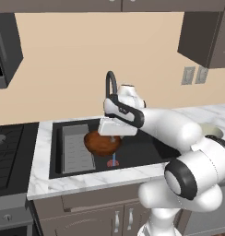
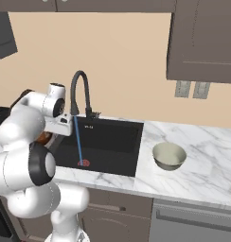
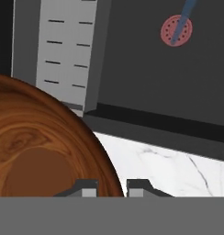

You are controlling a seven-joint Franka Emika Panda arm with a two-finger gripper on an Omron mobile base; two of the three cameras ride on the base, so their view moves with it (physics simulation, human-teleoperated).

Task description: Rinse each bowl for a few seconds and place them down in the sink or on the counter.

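Note:
My gripper (image 1: 112, 137) is shut on the rim of the reddish-brown wooden bowl (image 1: 101, 143), which hangs tilted over the left part of the black sink (image 1: 146, 148). In the hand view the bowl (image 3: 45, 147) lies at the lower left, with its edge running between my gripper's (image 3: 112, 187) fingertips. From the right base view the bowl (image 2: 44, 137) peeks out behind my arm, left of the water stream (image 2: 79, 142). The pale cream bowl (image 2: 169, 155) stands upright on the marble counter (image 2: 207, 165) to the right of the sink (image 2: 115, 134).
The black gooseneck faucet (image 2: 80, 90) runs a thin blue stream down onto the red drain (image 3: 176, 30). A grey ribbed tray (image 1: 76, 148) lies in the basin's left side. A black stovetop (image 1: 8, 152) borders the counter at the left. Dark cabinets hang overhead.

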